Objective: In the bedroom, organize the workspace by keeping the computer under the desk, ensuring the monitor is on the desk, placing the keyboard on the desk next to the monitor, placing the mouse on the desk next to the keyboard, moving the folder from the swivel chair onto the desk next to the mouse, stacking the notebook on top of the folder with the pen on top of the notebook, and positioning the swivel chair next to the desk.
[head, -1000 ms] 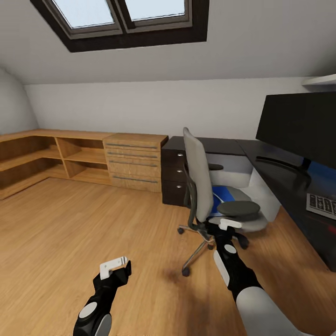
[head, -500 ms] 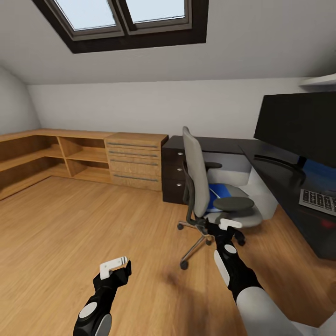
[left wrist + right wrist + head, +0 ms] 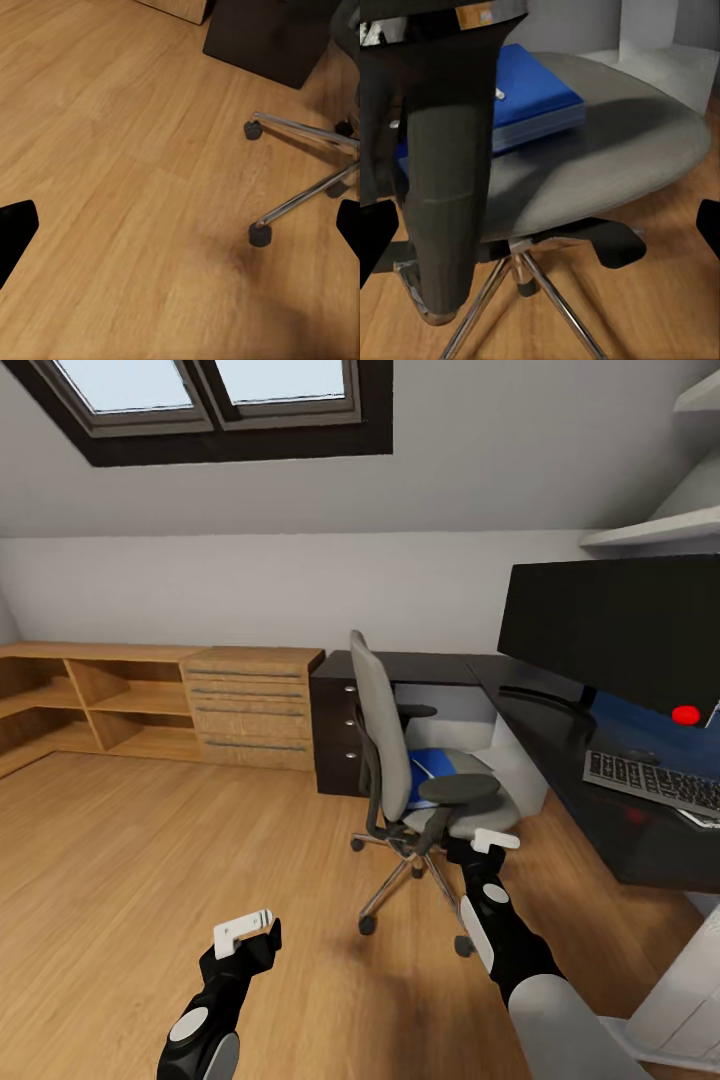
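Both arms were clad in glossy black casing with pale grey oval insets along the forearms. The left pincer (image 3: 247, 928) carried white flat fingers on a black wrist block, with a dark slot marking. The right pincer (image 3: 494, 841) matched it, white-tipped. The right upper arm (image 3: 560, 1025) widened into a smooth light-grey shell.

Monitor (image 3: 620, 625) cut by right picture edge in head view; stand seen. Keyboard (image 3: 655, 780) also cut at right edge. Folder (image 3: 428, 762) on swivel chair (image 3: 385, 745) seat partly hidden behind chair back and armrest (blue corner visible). In right wrist view, dark armrest (image 3: 450, 172) covers part of folder (image 3: 529, 94); small pale thing on it too small to tell.
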